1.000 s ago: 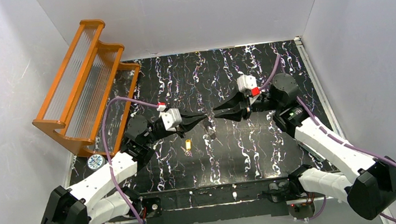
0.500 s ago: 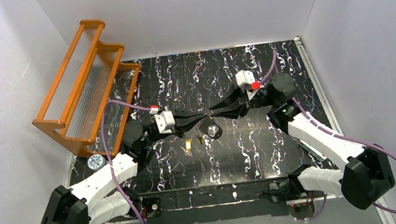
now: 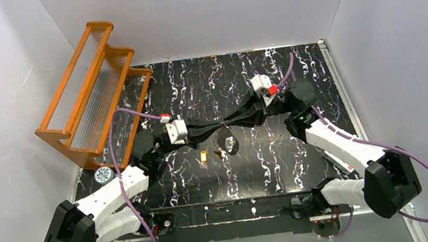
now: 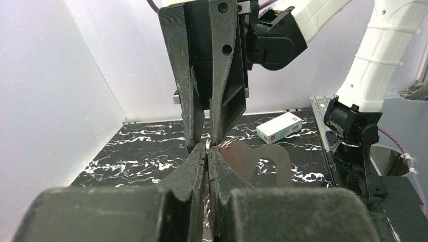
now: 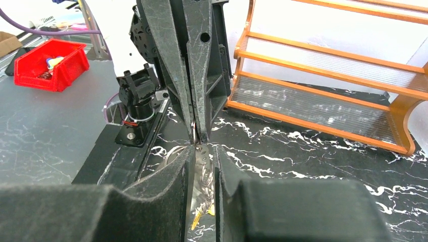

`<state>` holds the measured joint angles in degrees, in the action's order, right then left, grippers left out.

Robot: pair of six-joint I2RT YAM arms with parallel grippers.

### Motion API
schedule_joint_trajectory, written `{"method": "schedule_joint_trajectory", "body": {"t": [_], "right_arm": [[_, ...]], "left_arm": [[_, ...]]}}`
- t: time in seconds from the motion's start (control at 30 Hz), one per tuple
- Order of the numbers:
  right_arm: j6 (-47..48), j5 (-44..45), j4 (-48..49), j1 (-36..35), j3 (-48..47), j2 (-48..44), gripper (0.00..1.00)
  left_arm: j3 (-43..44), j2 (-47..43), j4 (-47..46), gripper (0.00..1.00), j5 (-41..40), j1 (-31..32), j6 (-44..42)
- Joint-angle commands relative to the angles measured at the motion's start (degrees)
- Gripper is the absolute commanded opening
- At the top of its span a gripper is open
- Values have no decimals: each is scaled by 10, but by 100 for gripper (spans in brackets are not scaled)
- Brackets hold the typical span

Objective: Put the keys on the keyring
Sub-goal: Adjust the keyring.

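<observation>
One key on table point(image 3: 277, 162), keyring point(image 5: 194, 135) aloft

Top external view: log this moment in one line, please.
left gripper: shut on keyring | right gripper: slightly open, tip-to-tip with left | keys: one on table, one hanging from keyring

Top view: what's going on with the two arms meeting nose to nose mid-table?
The left gripper is shut on a thin silvery keyring, held above the black marbled table. The right gripper faces it tip to tip, jaws narrowly apart around the ring. One small yellow-headed key lies on the table below, not yet threaded; another hangs from the keyring.
</observation>
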<state>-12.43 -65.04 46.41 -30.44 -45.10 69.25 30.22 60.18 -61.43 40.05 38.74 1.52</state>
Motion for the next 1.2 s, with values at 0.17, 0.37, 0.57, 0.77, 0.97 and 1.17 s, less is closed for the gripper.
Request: {"method": "schedule_joint_trajectory", "body": {"t": [0.17,0.37,0.57,0.77,0.97,1.17], "right_arm": [[-21,-9,56,-16,0,8,29],[-27,-6,62,-25,-3,16,15],[-27,-7,57,-26,-1,16,1],[49,10,-48,-27,-9,-9,1],[98,51,-125,-27,-10,-33,1],[131,65,-182,-27,-13,-39,1]], "left_arm": [[-5,-1,-30,0,-2,-1,0],[-5,0,-30,0,-3,0,-1],[-11,-3,-30,0,-10,-1,-1],[-34,-19,-30,8,-31,0,-4],[-51,-41,-3,42,-58,-1,-31],[-52,-73,65,56,-92,-1,-76]]}}
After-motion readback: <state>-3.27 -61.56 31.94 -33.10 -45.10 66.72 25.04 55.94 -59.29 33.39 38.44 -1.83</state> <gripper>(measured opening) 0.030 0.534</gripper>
